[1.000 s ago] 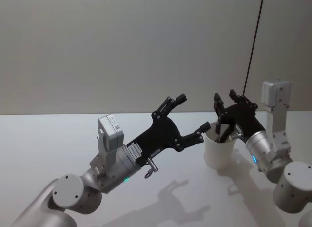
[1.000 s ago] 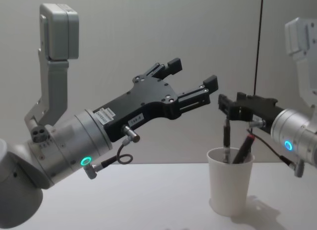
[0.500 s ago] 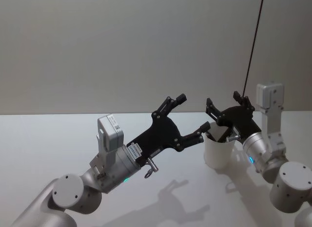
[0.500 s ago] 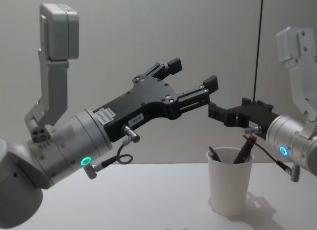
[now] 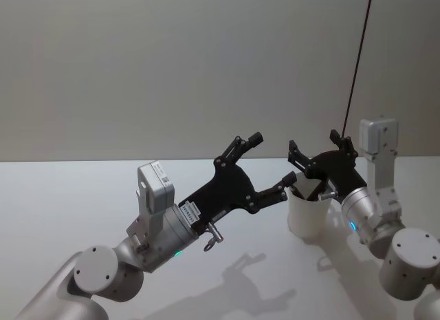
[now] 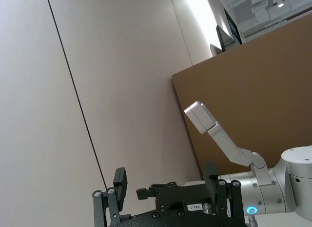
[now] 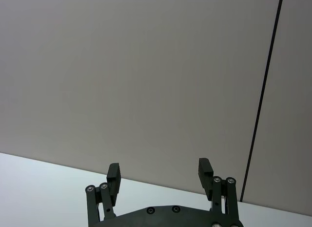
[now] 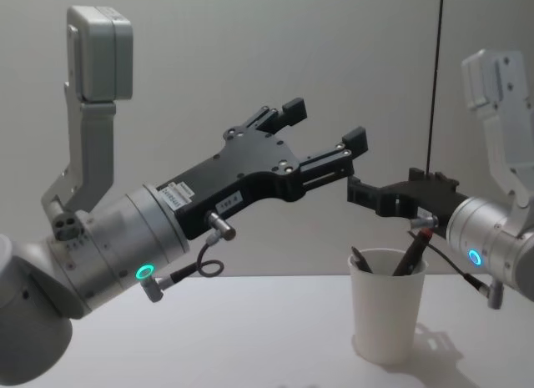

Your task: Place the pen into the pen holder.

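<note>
The pen holder (image 5: 307, 217) (image 8: 386, 313), a white paper cup, stands on the table at the right. The pen (image 8: 360, 259) leans inside it with its dark top just above the rim, beside a second pen with a red band (image 8: 415, 249). My right gripper (image 5: 316, 146) (image 8: 382, 193) (image 7: 159, 172) hovers open just above the cup, holding nothing. My left gripper (image 5: 272, 158) (image 8: 325, 125) (image 6: 165, 180) is held in the air left of the cup, open and empty, its lower finger close to the cup's rim in the head view.
The white table (image 5: 75, 196) stretches left and forward of the cup. A plain grey wall with a thin black vertical line (image 5: 355, 65) stands behind. My right arm's wrist housing (image 8: 492, 67) rises at the right edge.
One second ago the right gripper held the pen upright over the cup. It has let go, the pen has dropped in and leans, and the gripper has shifted left.
</note>
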